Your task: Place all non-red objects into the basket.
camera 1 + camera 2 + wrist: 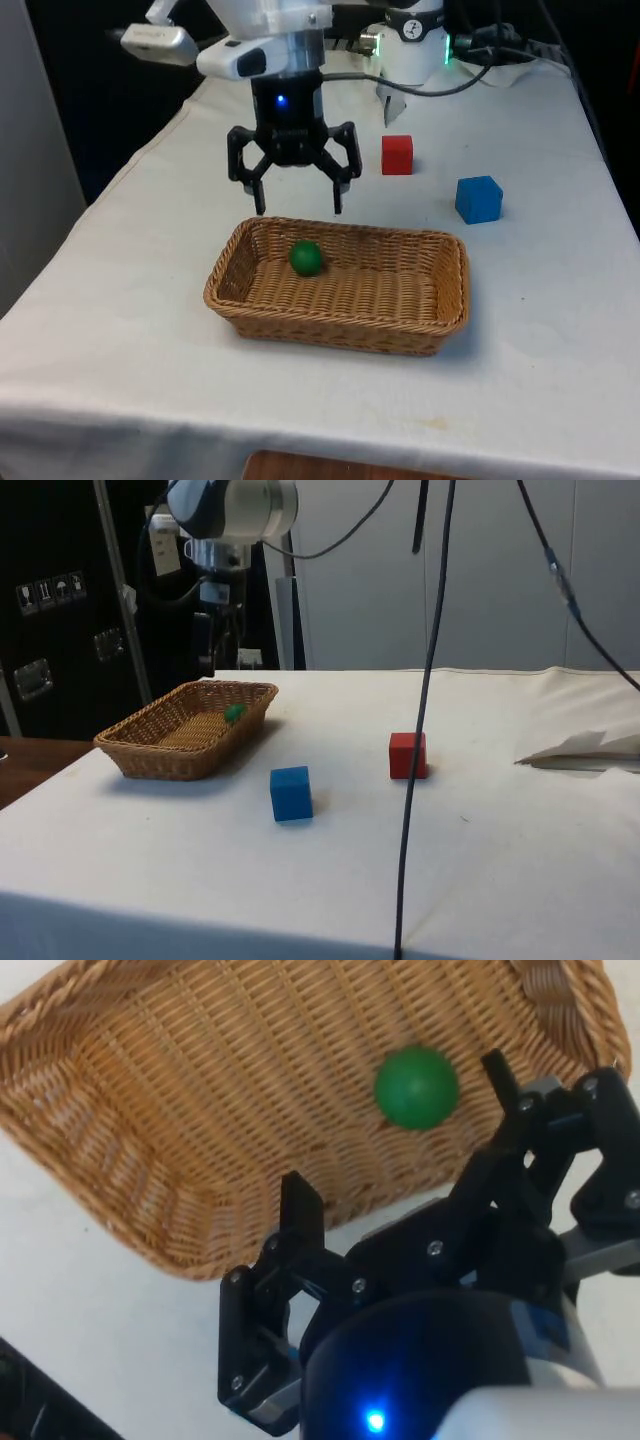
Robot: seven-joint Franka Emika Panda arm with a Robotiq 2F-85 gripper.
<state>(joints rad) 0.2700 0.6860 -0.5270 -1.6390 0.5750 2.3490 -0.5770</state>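
A woven wicker basket (pixel 340 290), rectangular with rounded corners and sloping ribbed walls, sits on the white cloth (pixel 150 300) of the table. Inside it, near the far wall toward the front view's left, lies a smooth green ball (pixel 306 258), also seen in the wrist view (pixel 417 1086) and just visible over the rim in the side view (pixel 234 713). The black gripper (pixel 298 208) hangs above the basket's far rim with its two fingers spread wide apart and nothing between them; in the wrist view the fingertips (pixel 300 1200) frame the ball from above without touching it. Beyond the basket, toward the front view's right, a matte red cube (pixel 397 154) and a blue cube (pixel 479 198) stand apart from each other on the cloth, both outside the basket. A black cable (pixel 425 720) hangs across the side view in front of the table, close beside the red cube there.
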